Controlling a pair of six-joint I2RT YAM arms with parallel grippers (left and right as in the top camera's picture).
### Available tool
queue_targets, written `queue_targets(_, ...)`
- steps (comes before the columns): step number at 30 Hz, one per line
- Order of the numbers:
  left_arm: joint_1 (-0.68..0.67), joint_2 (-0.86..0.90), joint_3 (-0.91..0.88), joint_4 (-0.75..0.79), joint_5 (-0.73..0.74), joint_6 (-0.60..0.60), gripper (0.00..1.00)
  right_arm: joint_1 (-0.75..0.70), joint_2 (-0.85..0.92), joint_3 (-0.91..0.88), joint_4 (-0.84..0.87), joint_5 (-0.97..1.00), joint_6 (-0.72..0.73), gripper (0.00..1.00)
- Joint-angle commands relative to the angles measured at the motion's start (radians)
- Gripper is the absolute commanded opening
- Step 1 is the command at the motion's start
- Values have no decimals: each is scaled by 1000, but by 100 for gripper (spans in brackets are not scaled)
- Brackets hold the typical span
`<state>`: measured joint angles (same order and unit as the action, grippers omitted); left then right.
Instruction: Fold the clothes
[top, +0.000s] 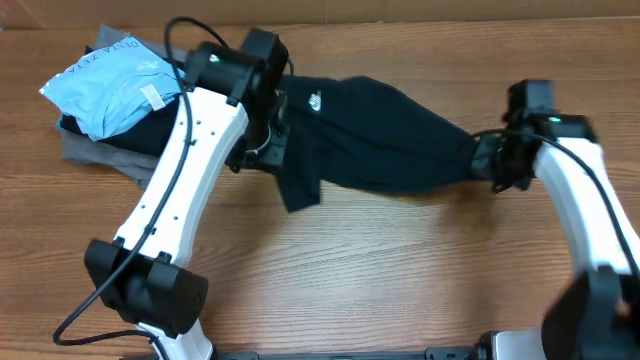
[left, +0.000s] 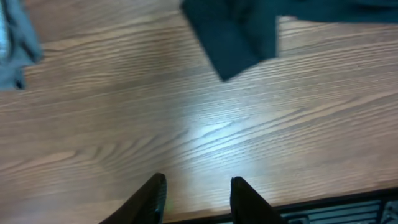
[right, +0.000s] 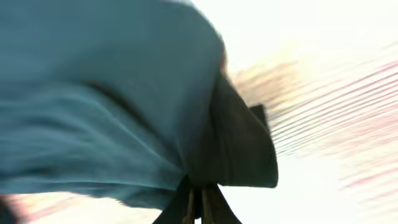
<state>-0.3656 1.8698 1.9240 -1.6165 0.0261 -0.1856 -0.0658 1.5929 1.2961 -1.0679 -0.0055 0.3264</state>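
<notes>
The clothes, a black T-shirt (top: 385, 135) with a small white logo (top: 316, 100), lie stretched across the middle of the table. My right gripper (top: 492, 158) is shut on the shirt's bunched right end. In the right wrist view the dark fabric (right: 124, 93) fans out from the closed right gripper (right: 199, 200). My left gripper (top: 262, 145) hangs at the shirt's left side. Seen from the left wrist, the left gripper (left: 198, 190) is open above bare wood with nothing between its fingers, and a sleeve flap of the T-shirt (left: 236, 37) lies ahead.
A pile at the back left holds a light blue garment (top: 110, 85) on top of a grey garment (top: 90, 150). The grey garment (left: 12, 43) also shows at the left edge of the left wrist view. Bare wooden tabletop (top: 400, 270) lies in front of the shirt.
</notes>
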Motion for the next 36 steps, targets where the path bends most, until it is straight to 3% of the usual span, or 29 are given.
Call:
queue_targets(1,-37,-5,-101,50,26,-21,39,-8,-108,35,-34,64,18,4)
queue_targets(9,-132,-5,-413,305,105,-47,51,-8,-126,34,-59,64,18,4)
queue_targets(16,-172,-5,-652,715,113,-154,64,-8,-126,34,-61,64,18,5)
queue_targets(20,-172,-2,-689,855,193,-190,64,-8,-126,34,-60,64,18,5)
queue_targets(30,-179,34,-693,1062,192,-240,66,-8,-124,34,-61,64,18,5)
queue_targets(33,-187,74,-693,1076,192,-236,62,-8,-124,34,-61,64,18,5)
queue_targets(34,-188,91,-693,1080,192,-236,56,-8,-124,34,-60,64,18,5)
queue_targets(36,-189,121,-693,1072,198,-236,20,-8,-124,34,-60,64,18,5)
